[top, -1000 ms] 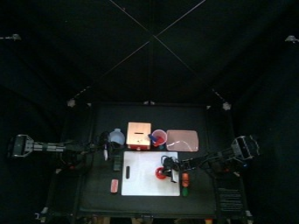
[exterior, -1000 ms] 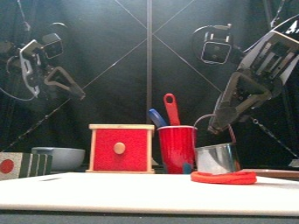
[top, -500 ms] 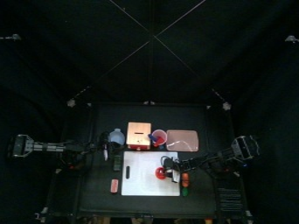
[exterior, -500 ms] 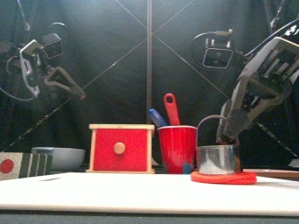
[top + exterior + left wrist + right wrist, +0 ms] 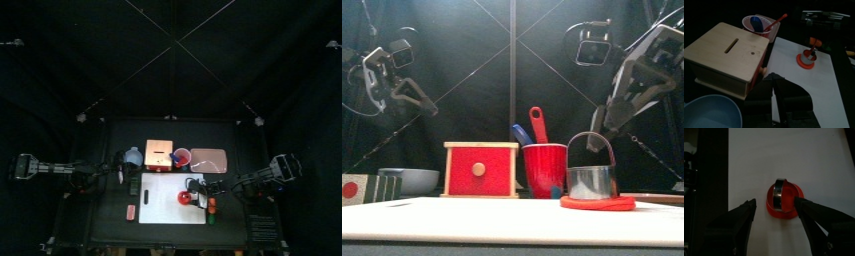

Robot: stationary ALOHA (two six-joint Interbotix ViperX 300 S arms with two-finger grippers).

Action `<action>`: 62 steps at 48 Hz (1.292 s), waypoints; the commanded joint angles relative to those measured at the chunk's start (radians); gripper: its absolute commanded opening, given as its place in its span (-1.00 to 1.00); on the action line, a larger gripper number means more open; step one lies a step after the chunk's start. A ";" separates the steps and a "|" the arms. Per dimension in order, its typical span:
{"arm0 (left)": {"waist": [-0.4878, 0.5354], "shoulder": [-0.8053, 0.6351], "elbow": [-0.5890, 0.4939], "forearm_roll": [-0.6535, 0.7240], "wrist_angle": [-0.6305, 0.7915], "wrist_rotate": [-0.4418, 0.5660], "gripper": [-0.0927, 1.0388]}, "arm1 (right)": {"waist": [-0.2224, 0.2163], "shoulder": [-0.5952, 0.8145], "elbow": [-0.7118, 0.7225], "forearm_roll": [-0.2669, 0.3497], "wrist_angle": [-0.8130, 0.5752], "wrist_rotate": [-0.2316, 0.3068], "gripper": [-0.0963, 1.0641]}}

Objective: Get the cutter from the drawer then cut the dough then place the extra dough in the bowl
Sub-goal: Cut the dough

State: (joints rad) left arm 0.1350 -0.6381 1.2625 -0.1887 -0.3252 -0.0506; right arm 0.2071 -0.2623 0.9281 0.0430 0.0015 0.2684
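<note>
Right end effector (image 5: 775, 201) has lifted off the cutter (image 5: 591, 181) (jaws spread), which stands on dough (image 5: 597, 203).

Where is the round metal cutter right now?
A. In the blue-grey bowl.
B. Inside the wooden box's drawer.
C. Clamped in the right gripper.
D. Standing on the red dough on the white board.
D: the cutter stands on the red dough on the white board, while the right gripper hangs open above it, not touching it.
</note>
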 commanded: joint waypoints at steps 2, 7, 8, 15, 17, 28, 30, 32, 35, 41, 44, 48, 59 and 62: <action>-0.003 0.000 -0.012 0.012 -0.005 0.005 -0.16 | 0.005 -0.129 0.008 -0.017 0.031 -0.002 0.78; -0.003 -0.002 -0.015 0.028 -0.005 0.005 -0.16 | 0.005 -0.229 0.034 -0.049 0.032 -0.005 0.78; -0.003 -0.002 -0.017 0.032 -0.006 0.003 -0.15 | 0.005 -0.247 0.038 -0.057 0.028 -0.005 0.78; -0.003 -0.002 -0.028 0.060 -0.009 0.005 -0.11 | -0.005 -0.382 0.054 -0.040 -0.028 0.012 0.78; -0.003 -0.002 -0.032 0.066 -0.009 0.005 -0.09 | -0.014 -0.413 0.054 -0.040 -0.041 -0.005 0.78; 0.003 0.000 -0.037 0.086 -0.078 0.006 -0.04 | -0.121 -0.545 0.092 -0.031 -0.063 0.014 0.78; 0.002 0.000 -0.032 0.087 -0.107 0.006 -0.04 | -0.127 -0.555 0.107 -0.018 -0.067 0.014 0.77; -0.003 0.000 -0.028 0.091 -0.140 0.006 -0.04 | -0.130 -0.558 0.126 -0.006 -0.077 0.014 0.77; -0.005 0.000 -0.018 0.097 -0.179 0.006 -0.04 | -0.130 -0.560 0.153 0.003 -0.101 0.014 0.77; -0.049 0.015 -0.011 0.112 -0.230 0.006 -0.04 | -0.137 -0.561 0.216 0.009 -0.163 0.012 0.77; -0.072 0.031 -0.014 0.112 -0.235 0.006 -0.04 | -0.137 -0.563 0.244 0.009 -0.204 0.012 0.77; -0.098 0.061 -0.021 0.112 -0.241 0.005 -0.04 | -0.137 -0.565 0.276 0.006 -0.256 0.008 0.77; -0.107 0.166 -0.064 0.114 -0.255 0.008 -0.04 | -0.179 -0.566 0.310 -0.046 -0.288 -0.021 0.77; -0.107 0.192 -0.075 0.118 -0.258 0.008 -0.04 | -0.198 -0.565 0.311 -0.058 -0.288 -0.031 0.77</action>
State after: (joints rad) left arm 0.0291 -0.4755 1.2257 -0.0782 -0.5691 -0.0445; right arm 0.0322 -0.8299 1.2487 0.0000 -0.2761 0.2470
